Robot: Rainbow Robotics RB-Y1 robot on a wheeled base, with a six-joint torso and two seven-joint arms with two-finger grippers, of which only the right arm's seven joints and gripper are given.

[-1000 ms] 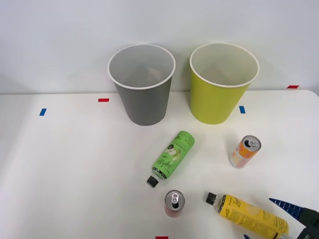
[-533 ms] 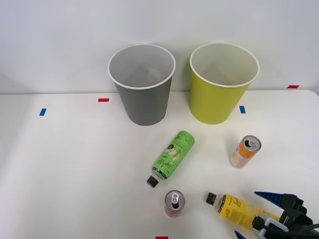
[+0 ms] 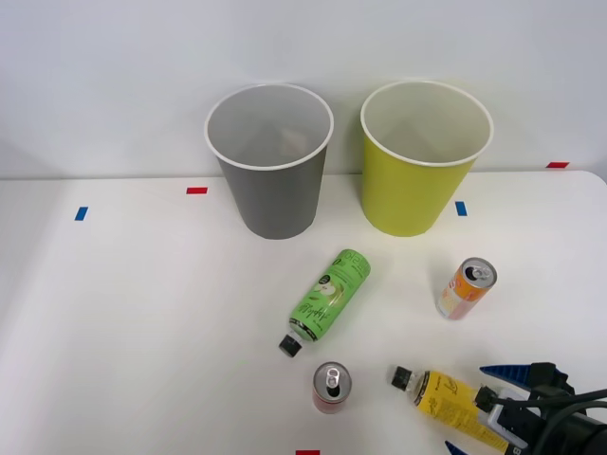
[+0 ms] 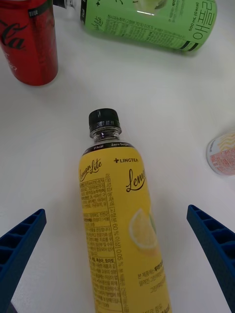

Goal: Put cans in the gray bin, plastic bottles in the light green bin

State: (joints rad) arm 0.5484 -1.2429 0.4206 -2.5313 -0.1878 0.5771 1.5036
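The yellow-label plastic bottle [image 3: 446, 401] lies on its side near the table's front right, black cap pointing left. My right gripper [image 3: 468, 409] is open and straddles its body, one blue finger [image 4: 22, 239] on each side, not touching it [image 4: 122, 220]. The green-label bottle [image 3: 327, 299] lies mid-table. A red can [image 3: 331, 386] stands left of the yellow bottle's cap, and an orange-and-white can [image 3: 467, 287] stands farther back right. The gray bin [image 3: 272, 194] and light green bin [image 3: 413, 194] stand side by side at the back. In the wrist view the red can [image 4: 29, 44] and green bottle [image 4: 147, 19] lie beyond the cap, the orange can to the right of the yellow bottle.
Small red and blue tape marks [image 3: 196, 191] dot the white table. The table's right edge [image 3: 599, 190] runs close to the gripper's arm. Nothing shows inside the gray bin. A white wall rises behind the bins.
My right gripper has come in from the front right corner and moved left, so its open fingers now flank the yellow bottle's body. Bottles, cans and bins have not moved.
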